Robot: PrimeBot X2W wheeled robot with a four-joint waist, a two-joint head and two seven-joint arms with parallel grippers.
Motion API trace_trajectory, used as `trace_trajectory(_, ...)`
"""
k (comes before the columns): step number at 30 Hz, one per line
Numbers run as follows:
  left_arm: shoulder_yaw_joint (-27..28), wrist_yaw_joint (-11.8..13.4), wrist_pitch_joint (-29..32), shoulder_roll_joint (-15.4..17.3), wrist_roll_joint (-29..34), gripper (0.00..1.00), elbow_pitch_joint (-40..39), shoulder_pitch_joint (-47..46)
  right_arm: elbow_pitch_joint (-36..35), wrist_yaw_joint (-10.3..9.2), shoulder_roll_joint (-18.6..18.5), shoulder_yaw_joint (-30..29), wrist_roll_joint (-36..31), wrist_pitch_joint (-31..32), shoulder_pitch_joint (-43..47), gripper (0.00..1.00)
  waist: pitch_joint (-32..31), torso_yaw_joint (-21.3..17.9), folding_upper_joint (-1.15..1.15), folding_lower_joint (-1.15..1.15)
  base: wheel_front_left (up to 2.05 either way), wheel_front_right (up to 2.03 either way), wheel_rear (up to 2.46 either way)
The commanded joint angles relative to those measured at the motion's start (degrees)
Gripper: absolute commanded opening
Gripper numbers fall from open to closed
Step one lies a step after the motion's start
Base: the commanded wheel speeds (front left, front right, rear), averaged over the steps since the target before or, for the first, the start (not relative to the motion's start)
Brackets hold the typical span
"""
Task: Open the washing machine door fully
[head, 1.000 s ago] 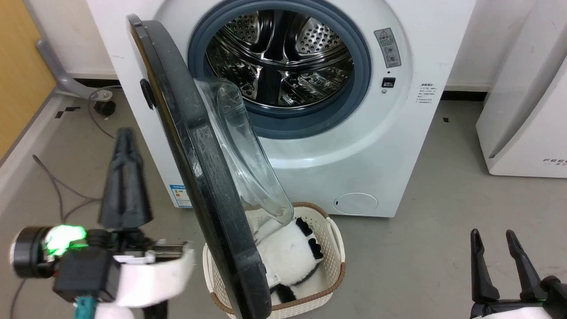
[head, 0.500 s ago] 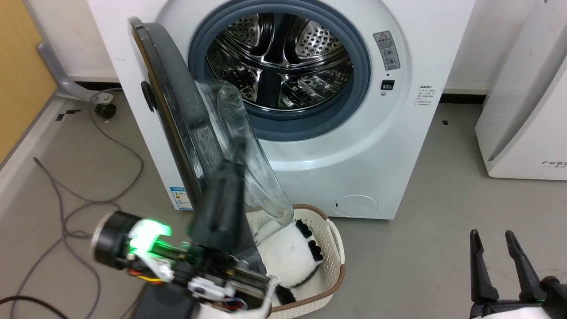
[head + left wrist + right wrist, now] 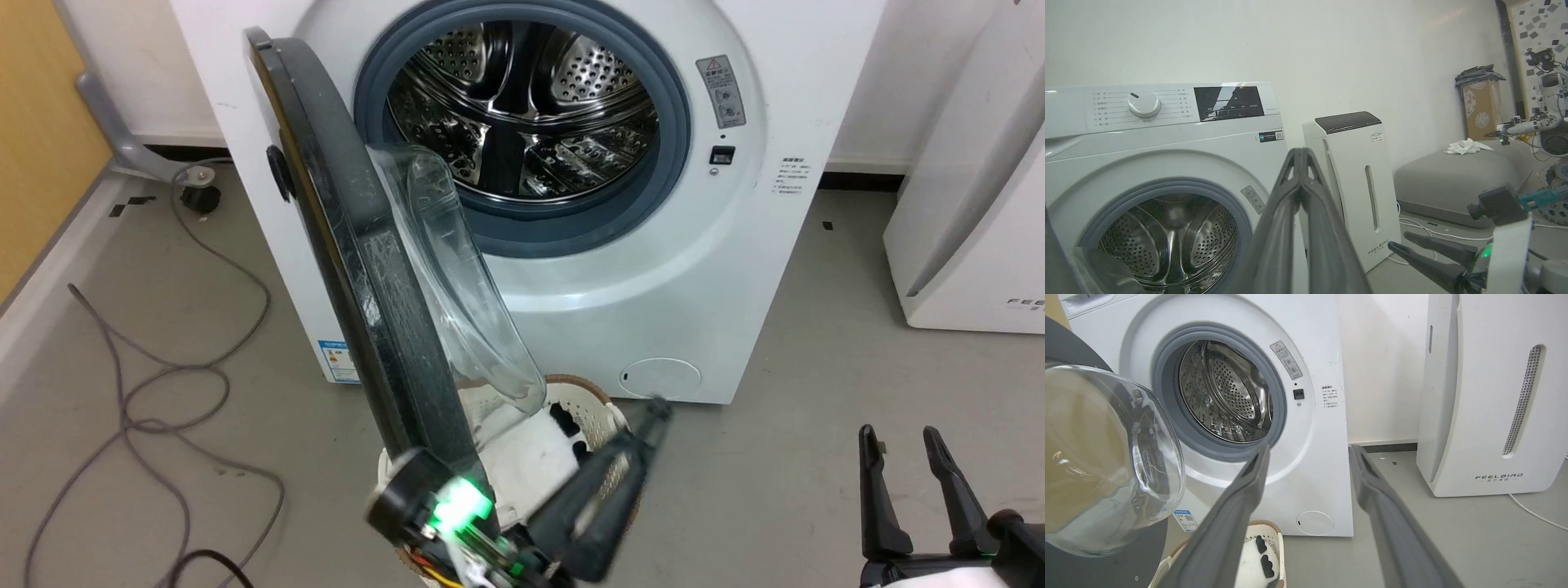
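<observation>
Nearest the robot, low in the head view, the left tool (image 3: 653, 415) is a blurred shape with its two fingers pressed together and nothing between them. It points up and to the right over the basket (image 3: 589, 385), just right of the door's lower edge; whether it touches the door cannot be told through the blur. In its own wrist view the shut fingers point at the gap between the machine and the white appliance (image 3: 963, 245). The right tool (image 3: 898, 433) hangs at the lower right above the grey floor (image 3: 816, 327), fingers spread wide and empty, well apart from the door. The basket stands on the floor against the machine's front and holds a black-and-white plush toy (image 3: 531, 457). The door (image 3: 359, 269) is hinged on the left of the machine (image 3: 653, 278) and stands swung out toward the robot, seen almost edge-on, its lower edge over the basket. Its clear bowl (image 3: 457, 302) bulges to the right. Behind it the drum (image 3: 522, 106) lies open inside the grey ring (image 3: 669, 171). A blue label (image 3: 336, 359) and a round cap (image 3: 661, 378) sit low on the machine's front. A cable (image 3: 163, 392) loops on the floor at the left.
</observation>
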Motion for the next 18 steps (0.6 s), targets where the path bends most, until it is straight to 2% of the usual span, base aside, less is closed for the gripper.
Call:
trace_trajectory(1,-1.1,-0.36,-0.24,-0.12,-0.25,0.0,0.89,0.96,0.08,0.05,0.24,-0.02,-0.19,-0.25,0.2,1.0,0.07,0.14,0.0,0.0,0.0,0.0,0.0)
trace_trajectory(9,-4.46,0.32,-0.24,-0.16,-0.51,0.0,4.89,3.53,0.14,0.05,0.24,-0.14,-0.23,-0.25,0.09,1.0,0.52,0.74,0.0,0.0,0.0,0.0,0.0)
trace_trajectory(18,-3.15,2.51,-0.24,1.54,-1.04,0.0,9.0,5.71,0.29,0.05,0.24,-0.49,-0.06,-0.25,0.16,1.0,1.08,1.68,0.0,0.0,0.0,0.0,0.0)
